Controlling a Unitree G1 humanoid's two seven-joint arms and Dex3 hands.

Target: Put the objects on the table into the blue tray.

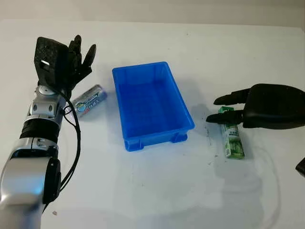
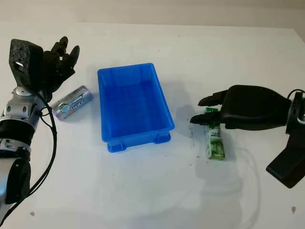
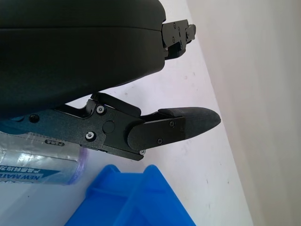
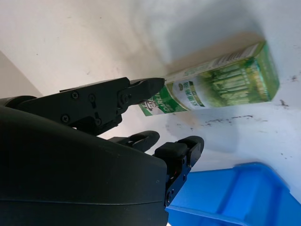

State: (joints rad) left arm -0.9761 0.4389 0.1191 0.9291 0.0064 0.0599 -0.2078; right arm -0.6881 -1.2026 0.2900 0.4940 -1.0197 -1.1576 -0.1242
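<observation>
The blue tray [image 1: 141, 68] stands empty in the middle of the white table. A silvery plastic-wrapped tube [image 1: 89, 100] lies to its left, and my left hand [image 1: 81, 55] is raised open just behind it, apart from it. In the left wrist view the tube [image 3: 37, 165] sits beside the tray's corner [image 3: 136, 197]. A green box [image 1: 232, 138] lies flat to the right of the tray. My right hand [image 1: 220, 109] is open over the box's far end. One fingertip [image 4: 150, 87] touches the box [image 4: 221, 84]; the others stay on the tray side.
The table's far edge runs along the top of the head views. Cables hang along my left forearm [image 1: 43, 133]. A few dark specks mark the table near the green box.
</observation>
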